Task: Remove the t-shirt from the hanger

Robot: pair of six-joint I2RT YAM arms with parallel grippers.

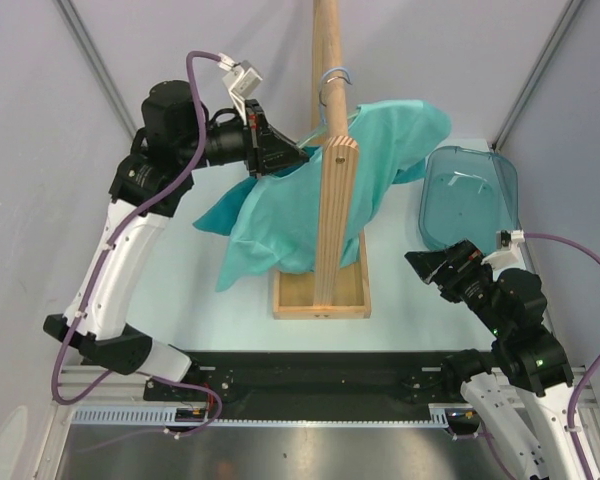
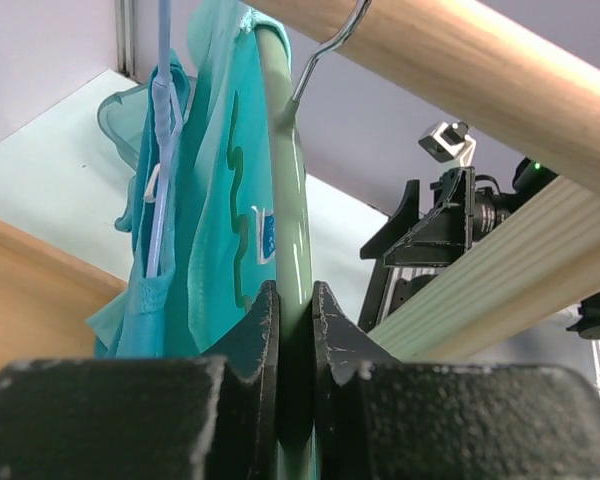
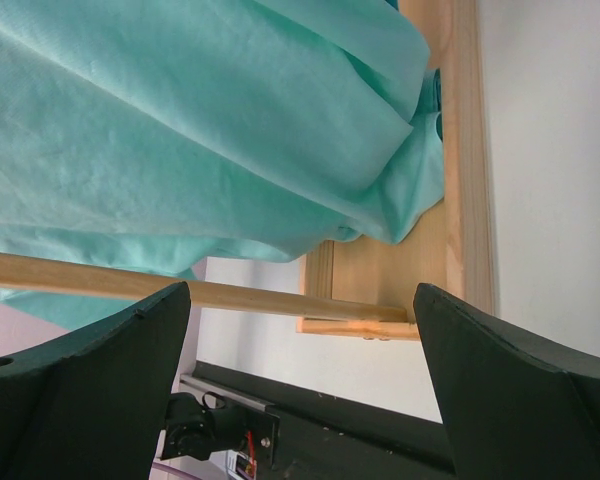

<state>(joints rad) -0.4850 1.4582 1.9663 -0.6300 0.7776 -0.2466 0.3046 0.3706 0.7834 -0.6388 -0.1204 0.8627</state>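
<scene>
Hanger (image 2: 292, 200) mostly hidden under t-shirt (image 1: 290, 215), left tool (image 2: 295, 305) pinching it, right tool (image 3: 300, 300) wide open

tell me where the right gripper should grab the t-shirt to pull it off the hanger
Probably the loose fold of the t-shirt right of the rack, coming in from the right: it bulges toward the open right gripper, while the left gripper pinches the hanger on the other side.

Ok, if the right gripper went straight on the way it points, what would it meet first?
Probably the t-shirt hanging beside the wooden upright; which of the two comes first is unclear.
</scene>
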